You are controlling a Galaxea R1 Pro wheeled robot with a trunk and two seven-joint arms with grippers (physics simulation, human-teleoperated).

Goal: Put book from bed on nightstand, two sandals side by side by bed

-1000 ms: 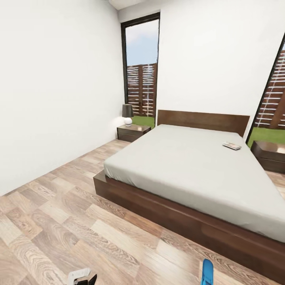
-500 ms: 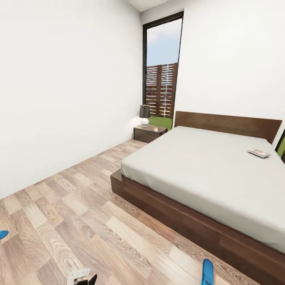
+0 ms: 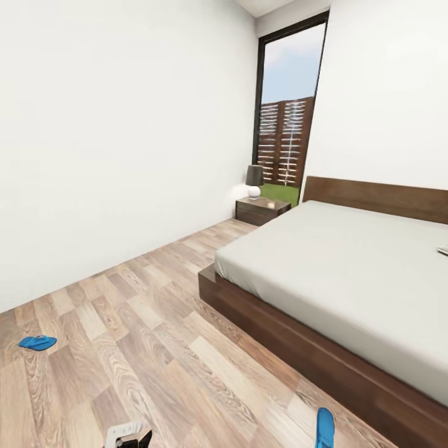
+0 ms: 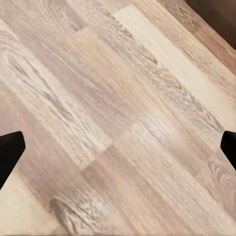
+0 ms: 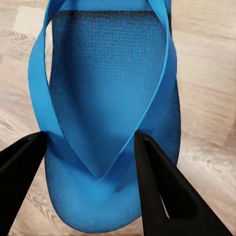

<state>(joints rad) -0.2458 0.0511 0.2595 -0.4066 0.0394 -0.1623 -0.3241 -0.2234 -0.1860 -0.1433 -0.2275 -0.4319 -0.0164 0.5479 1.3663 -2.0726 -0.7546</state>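
Far off to the left of both grippers, one blue sandal (image 3: 37, 342) lies flat on the wood-plank floor (image 3: 143, 323), close to the white wall (image 3: 112, 137) and well apart from the bed.

The left gripper (image 3: 129, 434) sits at the lower edge of the head view with bare planks ahead of it. In the left wrist view its two dark fingertips (image 4: 10, 150) stand wide apart at the frame's edges with only floor (image 4: 118, 108) between them, so it is spread and holds nothing.

Ahead of the left gripper and far beyond it, a dark wooden nightstand (image 3: 262, 210) stands in the corner under the tall black-framed window (image 3: 287, 112), carrying a small lamp (image 3: 254, 180); it is just beside the head of the bed.

The right gripper (image 5: 91, 162) holds the second sandal (image 5: 108, 113): in the right wrist view its black fingers (image 5: 157, 182) press in on either side of the blue sole near the point where the straps meet. In the head view this sandal (image 3: 325, 428) shows near the bottom edge, above the floor and close to the bed's dark frame.

The bed (image 3: 348, 274) stretches ahead and to the right of the right gripper, grey mattress on a brown base with a headboard (image 3: 379, 198) against the wall. At the far right edge, on the mattress, a sliver of the book (image 3: 443, 251) is visible, well apart from both grippers.
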